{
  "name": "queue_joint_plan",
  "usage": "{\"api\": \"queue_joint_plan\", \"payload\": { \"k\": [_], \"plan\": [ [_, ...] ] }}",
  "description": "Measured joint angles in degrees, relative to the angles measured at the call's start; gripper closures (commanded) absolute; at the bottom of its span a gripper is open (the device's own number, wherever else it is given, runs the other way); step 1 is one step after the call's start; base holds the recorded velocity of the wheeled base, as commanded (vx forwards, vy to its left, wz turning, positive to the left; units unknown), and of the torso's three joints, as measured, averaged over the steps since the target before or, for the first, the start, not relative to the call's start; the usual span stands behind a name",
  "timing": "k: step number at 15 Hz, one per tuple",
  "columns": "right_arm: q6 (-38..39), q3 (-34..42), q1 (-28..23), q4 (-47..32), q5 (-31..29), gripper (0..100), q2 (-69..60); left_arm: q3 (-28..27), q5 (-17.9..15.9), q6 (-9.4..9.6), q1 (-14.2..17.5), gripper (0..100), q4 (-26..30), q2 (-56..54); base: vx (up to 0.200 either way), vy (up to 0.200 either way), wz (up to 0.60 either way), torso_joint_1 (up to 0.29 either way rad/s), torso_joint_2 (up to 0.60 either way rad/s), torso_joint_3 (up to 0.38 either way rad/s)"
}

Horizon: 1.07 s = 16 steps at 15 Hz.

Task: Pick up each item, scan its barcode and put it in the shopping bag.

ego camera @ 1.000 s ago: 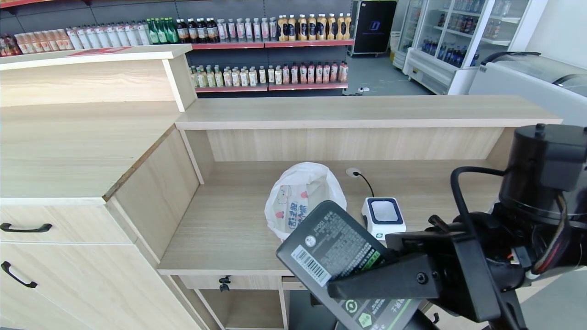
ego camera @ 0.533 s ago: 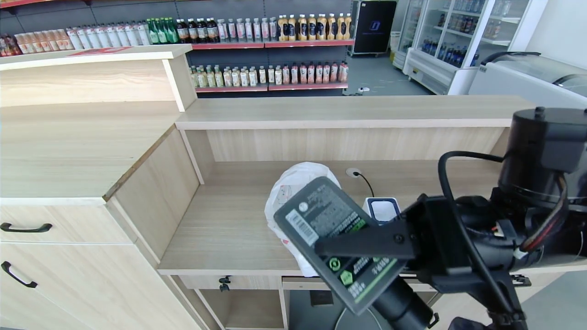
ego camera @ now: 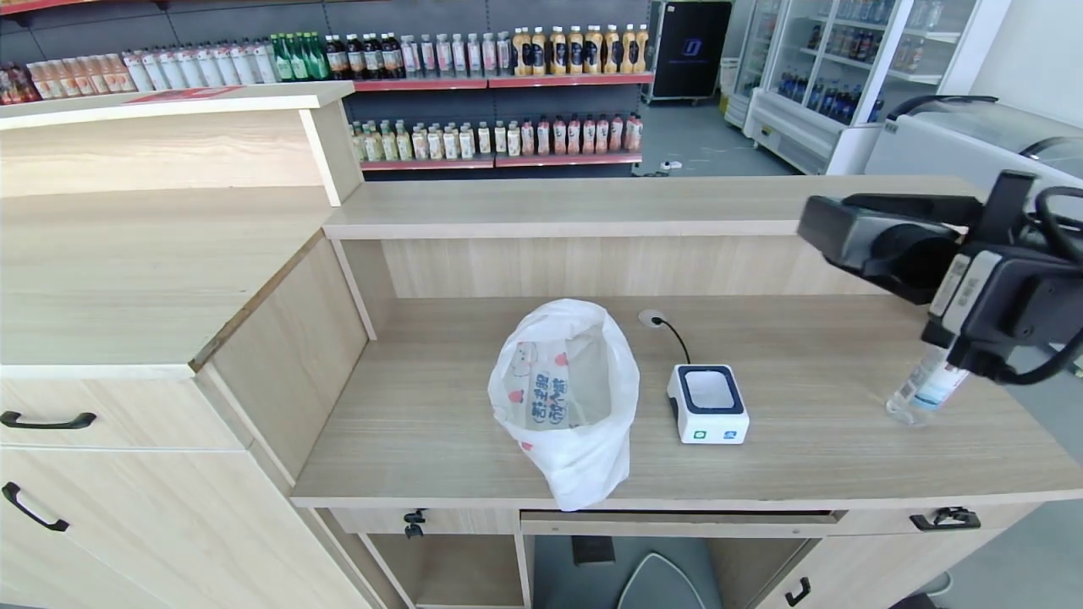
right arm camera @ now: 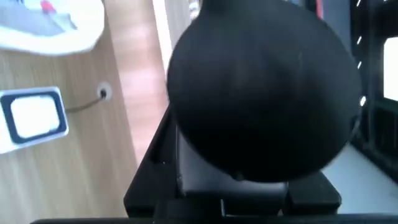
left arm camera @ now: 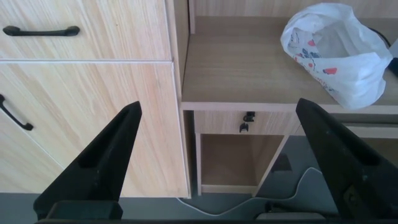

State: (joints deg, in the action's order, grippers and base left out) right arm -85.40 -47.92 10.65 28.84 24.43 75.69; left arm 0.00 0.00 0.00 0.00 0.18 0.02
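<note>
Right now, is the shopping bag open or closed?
Open. The shopping bag stands on the counter with its mouth wide and facing up; its inside wall shows.

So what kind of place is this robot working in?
Most likely a convenience store checkout: shelves of bottled drinks behind, glass-door fridges, and a barcode scanner beside a shopping bag on the wooden counter.

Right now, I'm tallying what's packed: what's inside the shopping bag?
The open bag shows only its printed wall and a greyish patch. Its front wall covers the bottom, so anything there is hidden.
</note>
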Motion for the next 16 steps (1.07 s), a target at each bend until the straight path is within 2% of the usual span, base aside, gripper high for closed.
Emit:
{"api": "queue_joint_plan", "payload": {
  "k": [2,3,5,7,8,11,13,16],
  "plan": [
    [7.7,0.7,-14.8,-5.5,2.2,100,-1.8,0.0,0.0,0.00,0.0,0,0.0,0.0,0.000,0.000,0.00,0.000,0.00,0.000],
    [14.9,1.0,-20.0,-8.9,4.1,100,-2.5,0.0,0.0,0.00,0.0,0,0.0,0.0,0.000,0.000,0.60,0.002,0.01,-0.002],
    [27.5,1.5,-25.4,-12.7,7.2,100,-3.8,0.0,0.0,0.00,0.0,0,0.0,0.0,0.000,0.000,0.60,0.000,0.00,0.007],
    [37.1,1.5,-26.7,-12.8,7.1,100,-4.1,0.0,0.0,0.00,0.0,0,0.0,0.0,0.000,0.000,0.60,0.007,0.00,-0.005],
    [43.2,1.5,-26.6,-13.5,6.8,100,-3.4,0.0,0.0,0.02,0.0,0,0.0,0.0,0.000,0.000,0.00,0.000,0.00,0.000],
    [69.0,0.7,-23.7,-16.6,6.2,100,0.7,0.0,0.0,0.00,0.0,0,0.0,0.0,0.000,0.000,0.00,0.000,0.00,0.000],
    [78.5,-0.3,-22.6,-20.3,4.4,100,4.8,0.0,0.0,0.02,0.0,0,0.0,0.0,0.000,0.000,0.00,0.000,0.00,0.000],
    [90.4,-5.0,-21.6,-21.5,3.0,100,13.0,0.0,0.0,0.00,0.0,0,0.0,0.0,0.000,0.000,0.00,0.000,0.00,0.000]
  ]
}}
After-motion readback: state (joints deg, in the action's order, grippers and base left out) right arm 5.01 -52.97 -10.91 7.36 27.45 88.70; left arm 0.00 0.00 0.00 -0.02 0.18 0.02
